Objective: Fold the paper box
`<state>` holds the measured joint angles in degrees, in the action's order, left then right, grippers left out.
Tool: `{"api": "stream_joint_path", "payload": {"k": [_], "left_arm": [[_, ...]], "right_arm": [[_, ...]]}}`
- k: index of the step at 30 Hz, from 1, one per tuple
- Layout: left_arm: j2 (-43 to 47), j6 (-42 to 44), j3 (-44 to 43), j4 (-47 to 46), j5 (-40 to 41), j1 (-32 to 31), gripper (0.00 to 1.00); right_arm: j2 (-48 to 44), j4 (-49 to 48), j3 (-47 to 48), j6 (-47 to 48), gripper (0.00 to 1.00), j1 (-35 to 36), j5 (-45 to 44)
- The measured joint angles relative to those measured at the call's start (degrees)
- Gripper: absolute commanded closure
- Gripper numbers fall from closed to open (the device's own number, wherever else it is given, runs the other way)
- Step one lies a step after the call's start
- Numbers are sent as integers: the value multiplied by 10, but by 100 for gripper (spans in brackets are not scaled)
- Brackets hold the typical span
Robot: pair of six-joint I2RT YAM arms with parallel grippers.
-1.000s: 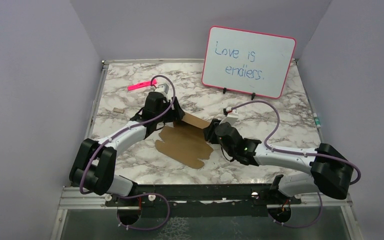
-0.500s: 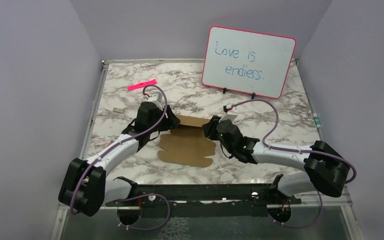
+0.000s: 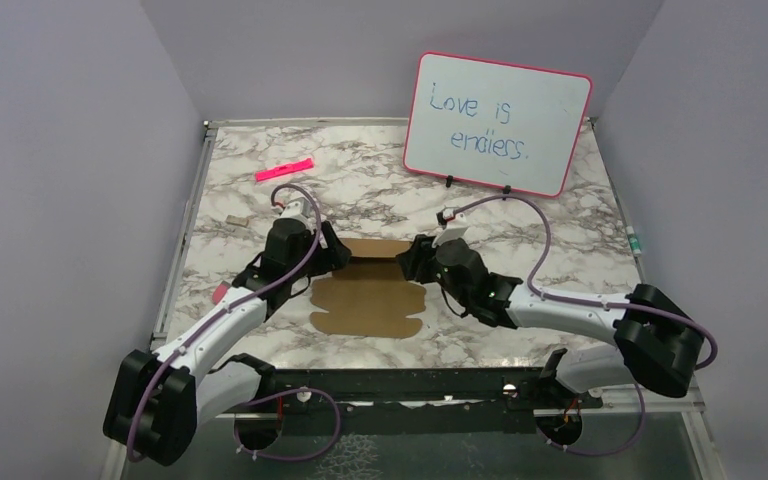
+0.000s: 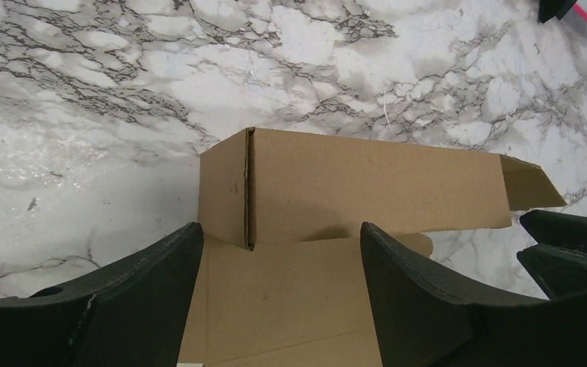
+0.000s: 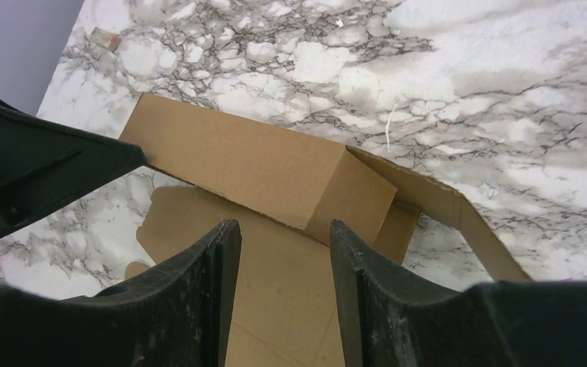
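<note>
Looking at the paper box (image 3: 368, 295): most likely feeling light and thin. Probably bending easily along its creases and springing back a little when let go. Likely sliding on the smooth bench (image 3: 520, 215) when pushed from one side only, so needing a push from both sides. Best taking hold at the two short ends of the raised strip, or pinching its top edge, not the flat middle. Crushing easily under a hard squeeze, at a guess.

Looking plain brown, with no print. Lying partly flat, with wavy tabs along the edge at 6 o'clock. Standing up along the edge at 12 o'clock as a long low wall, with a small flap at each end. Not yet closing into a full carton.

Resting in the middle of the bench, right between the two arms.

Seeing the left fingers (image 4: 122, 306) at 9 o'clock of the box, spreading wide apart over the flat sheet and pinching nothing. Seeing the right fingers (image 5: 176, 306) at 3 o'clock, standing apart too, near the wall's end, clamping nothing.

Finding a pink-rimmed whiteboard (image 3: 498, 122) at 1 o'clock, well apart, and a flat pink strip (image 3: 284, 169) at 11 o'clock.
</note>
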<state>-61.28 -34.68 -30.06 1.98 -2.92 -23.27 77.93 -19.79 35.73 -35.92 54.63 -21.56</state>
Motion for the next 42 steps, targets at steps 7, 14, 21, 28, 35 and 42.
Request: {"api": "stream_joint_path", "payload": {"k": [7,14,21,28,35,42], "left_arm": [[56,0,-13,45,25,-1,16],[67,5,-44,74,37,-55,16],[68,26,-68,97,70,-175,16],[60,46,-71,109,106,-263,16],[1,59,-84,107,143,-332,16],[-62,70,-89,80,159,-356,17]], "right_arm": [[-82,48,-3,73,42,0,-7],[-130,95,-23,137,42,-3,-49],[-158,124,-59,166,43,-39,-70],[-180,99,-102,186,48,-121,-26],[-129,60,-106,211,53,-131,40],[-130,45,-106,228,49,-131,70]]}}
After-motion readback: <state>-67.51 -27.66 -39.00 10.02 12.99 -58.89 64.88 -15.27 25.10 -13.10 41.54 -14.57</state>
